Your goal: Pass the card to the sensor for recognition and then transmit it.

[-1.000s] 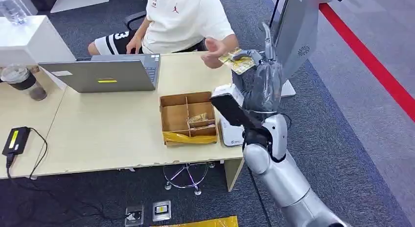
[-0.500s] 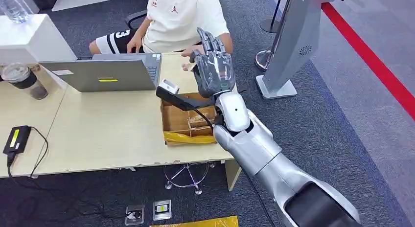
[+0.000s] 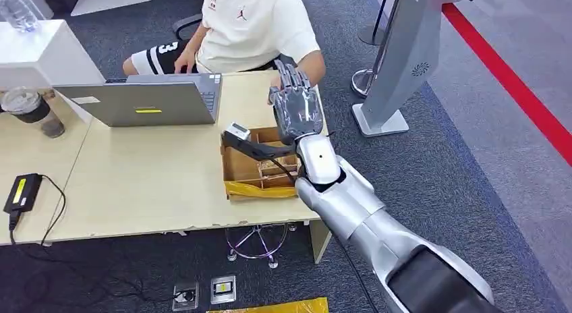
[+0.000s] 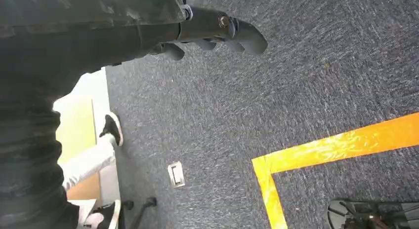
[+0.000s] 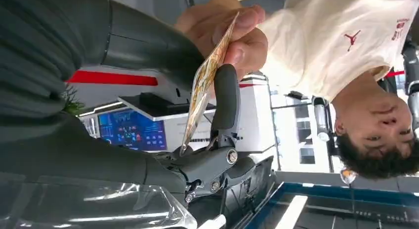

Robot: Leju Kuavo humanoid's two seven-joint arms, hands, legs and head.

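Beige desk (image 3: 148, 185) on grey carpet, right hand (image 3: 297, 110) raised over it.
Fingers (image 5: 225, 98) against the card (image 5: 205, 78), maybe gripping; a person's hand (image 5: 232, 34) pinches it; divided cardboard box (image 3: 237, 166) below holds cards.

Right hand (image 3: 297, 112) raised, fingers extended upward, left hand (image 4: 217, 34) hanging, fingers open

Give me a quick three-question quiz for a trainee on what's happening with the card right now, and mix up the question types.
1. True or false: the card lies in the cardboard box.
2. Multiple choice: besides the robot's right hand, what touches the card? A) the seated person's hand B) nothing else C) the laptop
3. Fill in: the laptop and the cardboard box both rest on the ____.

Key: 1 false, it is up between the right hand and the person's hand; 2 A; 3 table.
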